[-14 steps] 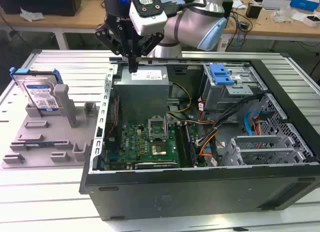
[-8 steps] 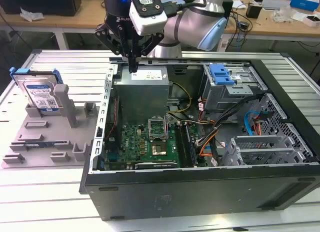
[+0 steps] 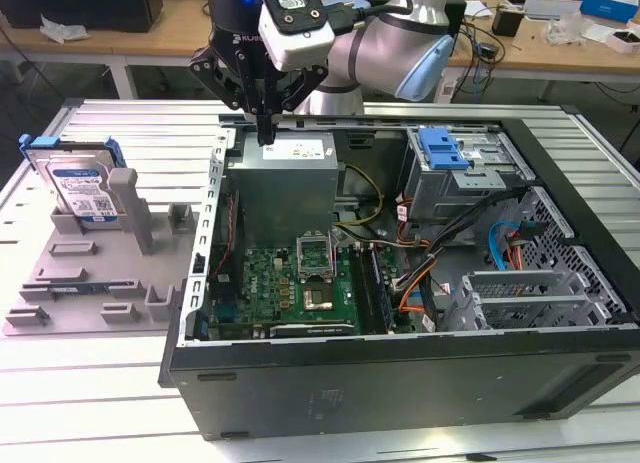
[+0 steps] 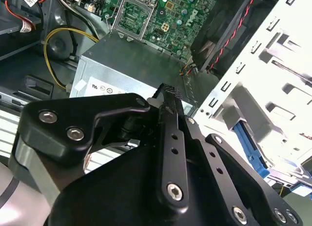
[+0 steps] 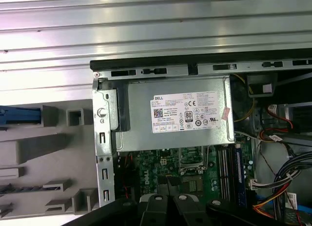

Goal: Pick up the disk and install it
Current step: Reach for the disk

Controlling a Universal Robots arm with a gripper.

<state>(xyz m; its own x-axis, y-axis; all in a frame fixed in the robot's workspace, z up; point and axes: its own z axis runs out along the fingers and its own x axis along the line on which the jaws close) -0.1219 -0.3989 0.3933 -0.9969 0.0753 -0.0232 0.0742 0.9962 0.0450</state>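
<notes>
The disk (image 3: 78,183), a silver drive with a white-and-blue label in a blue carrier, stands on edge in a grey fixture (image 3: 90,273) at the exterior view's left, outside the computer case. Its blue carrier edge (image 5: 19,114) appears in the first wrist view. My gripper (image 3: 266,133) hangs over the case's rear corner, just above the grey power supply (image 3: 300,183), well to the right of the disk. Its black fingers (image 4: 168,96) are pressed together, shut on nothing.
The open computer case (image 3: 400,373) lies on a slatted metal table. Inside are a green motherboard (image 3: 300,283), cable bundles and a drive cage with a blue latch (image 3: 444,148). The case's metal rim (image 5: 105,133) runs between the fixture and the power supply (image 5: 180,113).
</notes>
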